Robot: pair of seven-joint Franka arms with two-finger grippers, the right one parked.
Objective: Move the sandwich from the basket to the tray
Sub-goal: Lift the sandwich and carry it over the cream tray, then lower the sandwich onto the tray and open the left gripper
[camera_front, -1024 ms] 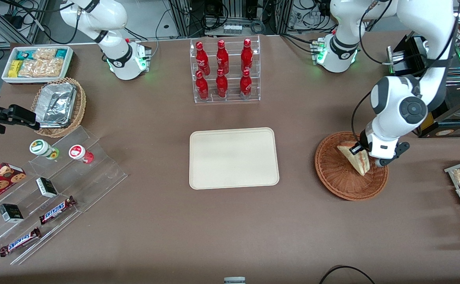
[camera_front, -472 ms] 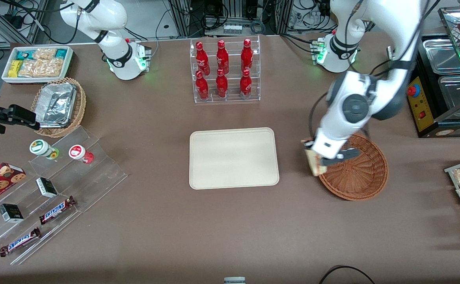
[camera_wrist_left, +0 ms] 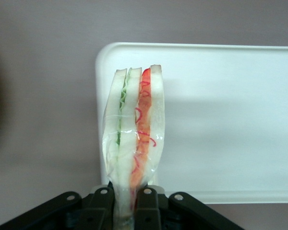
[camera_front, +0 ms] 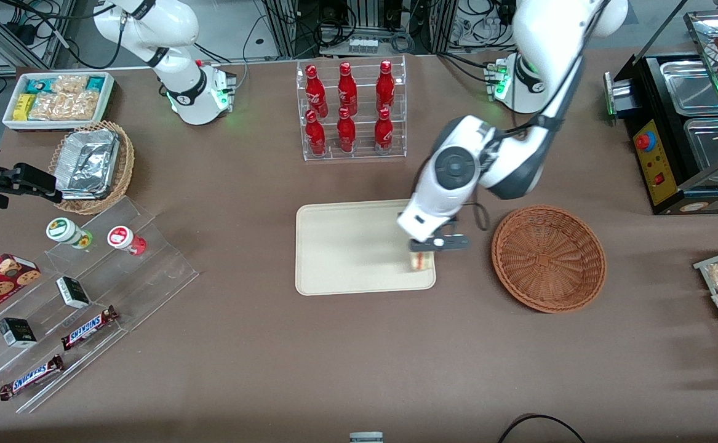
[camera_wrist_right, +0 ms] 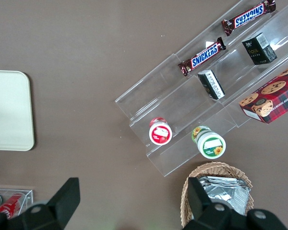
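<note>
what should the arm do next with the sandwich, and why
Probably lower it onto the tray and only then open. The gripper is shut on the sandwich, holding it over the tray's edge nearest the basket, which is already empty. The wrist view shows the sandwich above the tray's rim, so a small shift toward the tray's middle first looks wise.

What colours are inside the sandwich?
Green and red-orange layers in the sandwich held by the tool, clearest in the left wrist view.

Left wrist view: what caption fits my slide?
The gripper holds the wrapped sandwich upright over the tray edge.
</note>
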